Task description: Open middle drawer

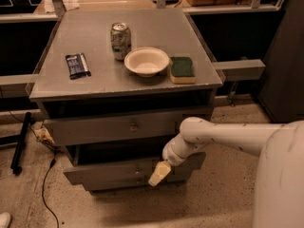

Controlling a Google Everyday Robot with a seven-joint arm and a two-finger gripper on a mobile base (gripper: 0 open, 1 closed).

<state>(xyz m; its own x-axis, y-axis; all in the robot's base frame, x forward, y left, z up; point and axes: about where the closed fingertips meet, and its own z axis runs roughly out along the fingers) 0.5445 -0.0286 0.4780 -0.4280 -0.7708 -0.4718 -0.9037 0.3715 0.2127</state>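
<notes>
The middle drawer is the long grey front under the top drawer, with a small knob at its centre. It stands out a little from the cabinet, and a dark gap shows above it. My gripper, with pale yellow fingers, hangs in front of the drawer's right half, just right of the knob. The white arm reaches in from the right. A narrower bottom drawer sits just below.
The top drawer is the widest front. On the cabinet top are a soda can, a white bowl, a green sponge and a dark snack packet. A cable lies on the floor at left.
</notes>
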